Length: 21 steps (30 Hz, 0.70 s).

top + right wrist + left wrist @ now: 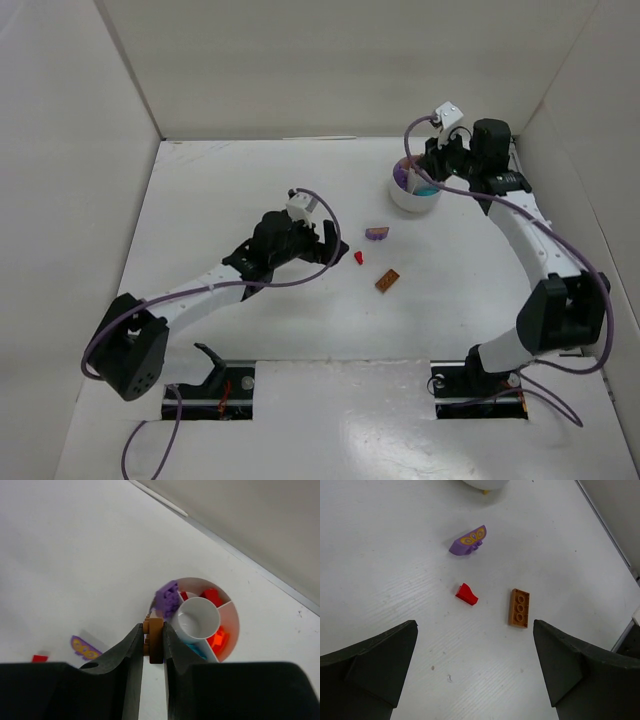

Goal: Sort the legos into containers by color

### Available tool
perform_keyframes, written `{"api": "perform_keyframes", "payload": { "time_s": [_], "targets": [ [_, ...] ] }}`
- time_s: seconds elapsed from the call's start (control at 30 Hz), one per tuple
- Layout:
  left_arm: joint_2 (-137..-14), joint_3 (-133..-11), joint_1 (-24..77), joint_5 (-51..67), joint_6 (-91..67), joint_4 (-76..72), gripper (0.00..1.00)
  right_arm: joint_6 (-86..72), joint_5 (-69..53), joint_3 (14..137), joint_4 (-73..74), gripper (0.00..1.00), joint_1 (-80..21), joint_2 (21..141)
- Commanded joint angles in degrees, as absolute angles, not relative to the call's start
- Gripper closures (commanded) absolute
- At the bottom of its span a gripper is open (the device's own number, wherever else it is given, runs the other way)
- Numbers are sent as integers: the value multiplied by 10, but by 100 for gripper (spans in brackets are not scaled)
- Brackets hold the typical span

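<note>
The round white tub (415, 203) stands at the back right; the right wrist view shows its wedges (231, 611) holding purple, red, orange and teal bricks around a central hole. My right gripper (153, 642) is shut on a brown brick (154, 640), held above the tub's near-left rim. On the table lie a purple piece (377, 234) (469, 540), a small red piece (358, 258) (466, 594) and a brown plate (387, 281) (519, 608). My left gripper (476, 667) (325, 240) is open and empty, just short of the red piece.
White walls enclose the table on three sides, the back wall close behind the tub. The arm bases (210, 385) sit at the near edge.
</note>
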<state>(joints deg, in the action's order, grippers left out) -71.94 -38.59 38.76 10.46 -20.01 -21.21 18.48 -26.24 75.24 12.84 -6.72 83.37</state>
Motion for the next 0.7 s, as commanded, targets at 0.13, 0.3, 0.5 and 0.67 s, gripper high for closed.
{"api": "perform_keyframes", "payload": {
  "time_s": [0.13, 0.3, 0.5, 0.67],
  "targets": [
    [-772, -434, 386, 159, -222, -196, 0, 247, -216, 863, 127, 100, -35, 964],
    [-813, -453, 386, 164, -217, -196, 3, 261, -231, 890, 115, 100, -23, 1014],
    [-831, -458, 386, 164, -212, -196, 3, 261, -239, 908, 115, 100, -23, 1048],
    [-844, -463, 386, 164, -212, -196, 4, 261, -244, 903, 115, 79, -23, 1053]
  ]
}}
